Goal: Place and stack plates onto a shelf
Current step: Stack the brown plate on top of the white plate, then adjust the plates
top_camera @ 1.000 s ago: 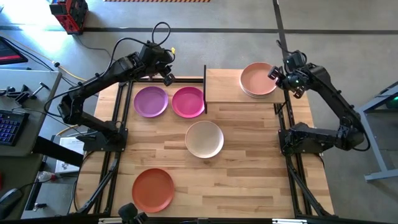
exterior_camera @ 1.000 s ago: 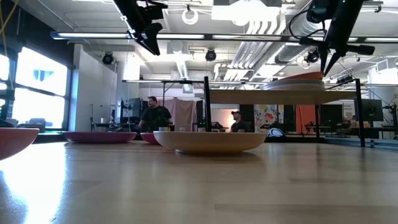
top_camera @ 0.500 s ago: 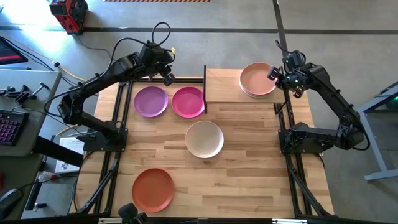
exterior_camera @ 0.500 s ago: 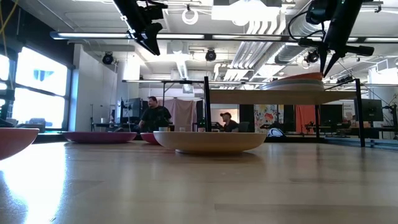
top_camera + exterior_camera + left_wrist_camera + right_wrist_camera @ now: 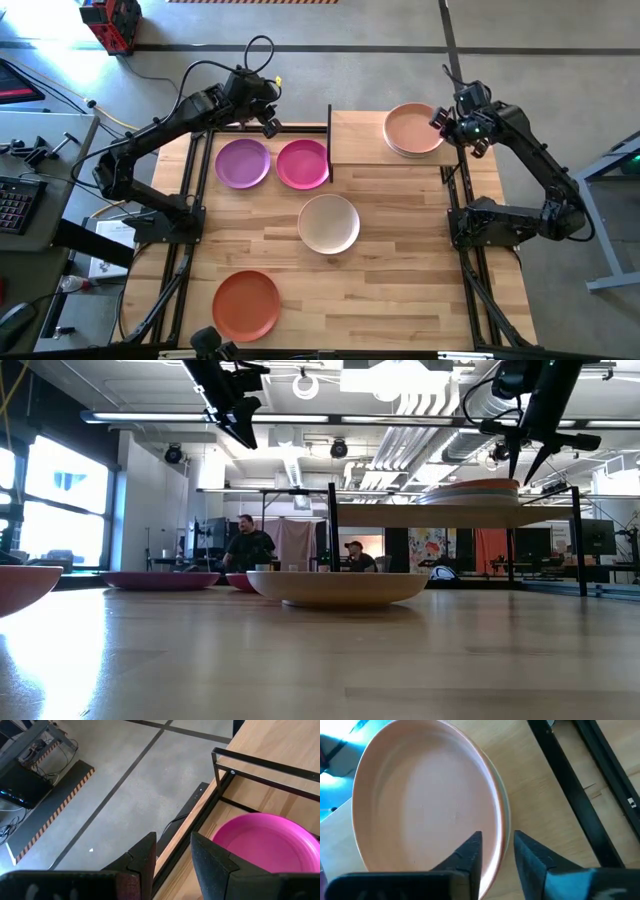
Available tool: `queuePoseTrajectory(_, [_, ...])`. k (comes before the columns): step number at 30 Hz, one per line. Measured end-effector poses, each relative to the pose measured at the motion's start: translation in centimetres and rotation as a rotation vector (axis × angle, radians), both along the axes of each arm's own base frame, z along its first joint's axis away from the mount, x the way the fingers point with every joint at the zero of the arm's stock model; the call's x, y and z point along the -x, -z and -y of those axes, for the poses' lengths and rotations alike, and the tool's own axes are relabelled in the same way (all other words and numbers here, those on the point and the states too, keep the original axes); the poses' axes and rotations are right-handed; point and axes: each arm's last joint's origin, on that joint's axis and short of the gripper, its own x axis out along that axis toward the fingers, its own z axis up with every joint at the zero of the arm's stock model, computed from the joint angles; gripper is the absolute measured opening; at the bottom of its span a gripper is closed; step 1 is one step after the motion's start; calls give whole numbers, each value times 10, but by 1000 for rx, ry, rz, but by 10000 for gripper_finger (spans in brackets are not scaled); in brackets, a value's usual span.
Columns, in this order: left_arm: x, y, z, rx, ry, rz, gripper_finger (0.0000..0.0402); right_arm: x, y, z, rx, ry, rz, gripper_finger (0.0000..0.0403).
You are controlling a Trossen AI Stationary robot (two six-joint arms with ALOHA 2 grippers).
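Observation:
A peach plate tops a stack of plates on the right half of the shelf. My right gripper stands open over the stack's right rim. In the wrist view one finger is over the plate's inside and the other is outside it. In the low view the fingertips hang just above the rim. On the table lie a purple plate, a magenta plate, a cream plate and an orange-red plate. My left gripper waits open, high above the table's far left.
The shelf's left half is bare wood, with its black frame post beside the magenta plate. Black frame rails run along the table's right side. People sit in the room beyond the table.
My right gripper has opened and let go of the peach plate's right rim without otherwise moving. The plate, tilted before with its right edge raised, now lies level on the stack.

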Motion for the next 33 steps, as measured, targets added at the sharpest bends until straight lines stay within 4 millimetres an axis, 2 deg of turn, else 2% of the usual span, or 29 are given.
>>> queuePoseTrajectory(5, [0,0,0,0,0,0,113,-1,0,-1,-15,-21,29,107])
queuePoseTrajectory(15, [0,0,0,20,-27,30,113,-3,0,-2,-41,-112,81,107])
queuePoseTrajectory(33, [0,0,0,24,-33,37,113,2,-13,-15,18,-145,140,107])
